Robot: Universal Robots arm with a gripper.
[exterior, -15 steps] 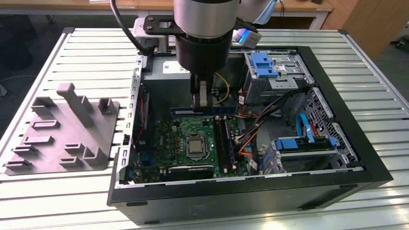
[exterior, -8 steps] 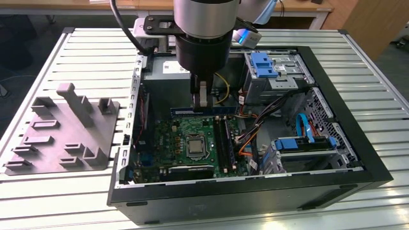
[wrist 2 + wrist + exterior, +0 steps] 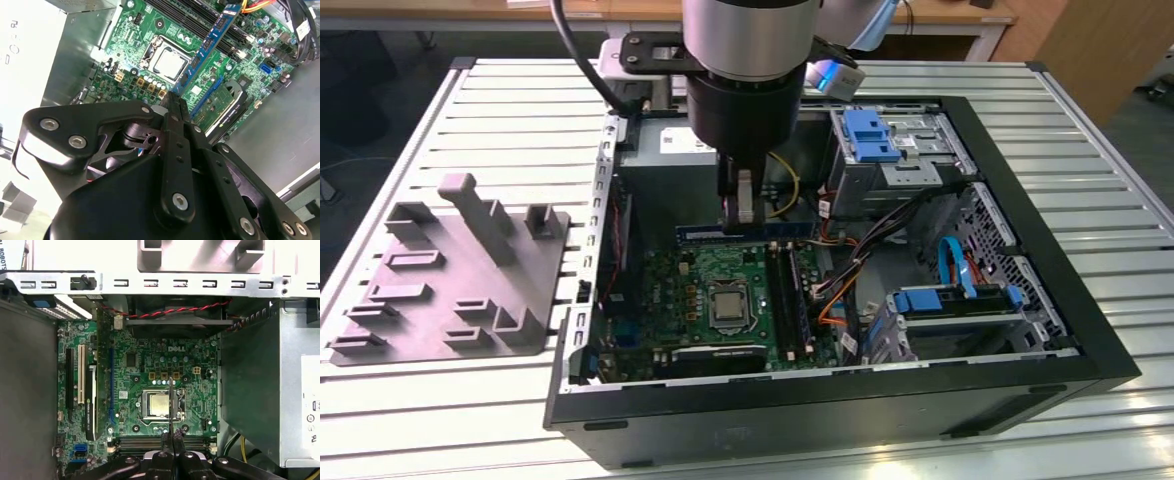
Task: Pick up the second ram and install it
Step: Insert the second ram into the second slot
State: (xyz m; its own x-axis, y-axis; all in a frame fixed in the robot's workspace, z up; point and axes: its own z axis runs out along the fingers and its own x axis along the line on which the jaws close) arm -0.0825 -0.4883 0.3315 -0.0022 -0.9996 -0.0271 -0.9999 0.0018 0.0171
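– Noting stick position first: where is the second ram (image 3: 761, 231)?
– Held level and clear of the board, over the far end of the green motherboard (image 3: 707, 290), just in front of the grey power-supply box (image 3: 660, 150). It lies crosswise to the black memory slots (image 3: 783, 290) and is not seated in any of them. In the second wrist view the stick (image 3: 210, 42) runs out from the fingertips past the right side of the CPU socket (image 3: 170, 62).
– Arm pose?
– Wrist upright, reaching straight down from above into the open case (image 3: 854, 385). A black cable (image 3: 580, 60) loops off it on the exterior view's left.
– Pincer?
– Gripper (image 3: 743, 212) clenched on the stick near its middle, with the fingers drawn close together and pressing its two flat faces. In the first wrist view the board appears edge-on as a thin line (image 3: 171, 405) rising from the fingertips (image 3: 165, 437).
– Surroundings?
– Grey plastic fixture (image 3: 454, 290) on the slatted table (image 3: 494, 110), beside the case on the exterior view's left.
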